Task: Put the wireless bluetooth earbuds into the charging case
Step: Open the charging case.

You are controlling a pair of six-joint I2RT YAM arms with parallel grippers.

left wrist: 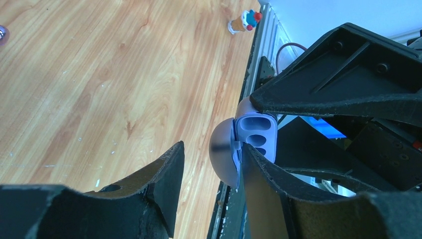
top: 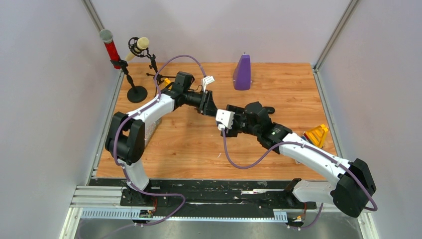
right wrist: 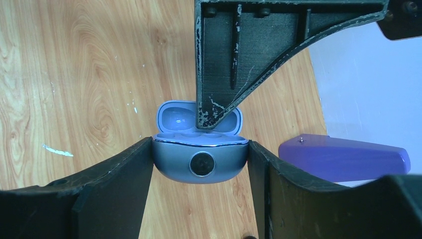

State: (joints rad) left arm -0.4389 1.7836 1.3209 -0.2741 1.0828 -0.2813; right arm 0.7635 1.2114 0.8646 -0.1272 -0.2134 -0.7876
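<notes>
Earbuds elude our cameras: nothing shows in the half-spread left gripper (left wrist: 211,159), one fingertip (right wrist: 211,117) poised at the open case (right wrist: 200,167). Its wells look empty to us. The right gripper (right wrist: 199,149) clamps the case over the table (top: 189,144). We judge insertion barely begun; next, a bud must be fetched and aligned over a well.

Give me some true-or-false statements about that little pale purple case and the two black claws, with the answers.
1. The pale purple oval charging case has its lid open. True.
2. The right gripper clamps that case between its fingers. True.
3. The left gripper is shut tight. False: its fingers stand apart.
4. The dark purple wedge-shaped block is held by a gripper. False: it stands on the wooden table, apart from both.
</notes>
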